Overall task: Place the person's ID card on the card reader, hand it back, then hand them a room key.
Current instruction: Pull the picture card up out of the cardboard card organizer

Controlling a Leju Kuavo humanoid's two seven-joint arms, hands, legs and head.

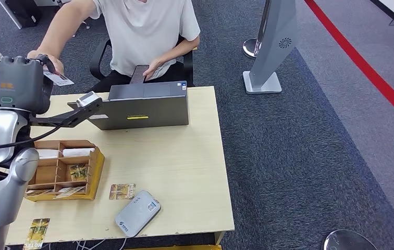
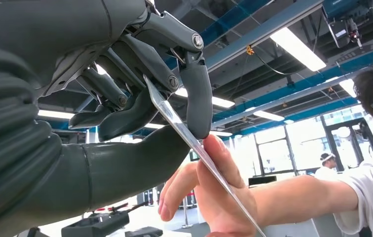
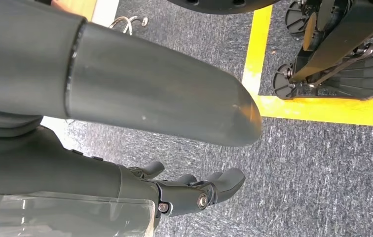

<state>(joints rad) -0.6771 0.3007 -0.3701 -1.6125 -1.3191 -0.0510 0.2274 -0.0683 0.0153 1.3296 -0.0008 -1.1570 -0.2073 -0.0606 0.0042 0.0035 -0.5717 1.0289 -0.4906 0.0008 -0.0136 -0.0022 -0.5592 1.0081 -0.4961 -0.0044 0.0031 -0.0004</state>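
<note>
My left hand (image 1: 17,83) is raised at the far left of the table and pinches a white ID card (image 1: 58,79) between thumb and fingers (image 2: 197,94). In the left wrist view the ID card (image 2: 170,112) is edge-on, and the seated person's hand (image 2: 214,192) grips its other end. That same person's hand (image 1: 41,54) reaches over from behind the table. The grey card reader (image 1: 137,212) lies near the table's front edge. A wooden box (image 1: 64,169) holds patterned room key cards. My right hand (image 3: 194,190) hangs over the carpet, fingers loosely apart, holding nothing.
A grey laptop (image 1: 143,107) stands between me and the person, who holds a dark device in the other hand. One loose key card (image 1: 122,191) lies beside the reader, another key card (image 1: 37,232) at the front left corner. A grey stand (image 1: 273,47) rises right of the table.
</note>
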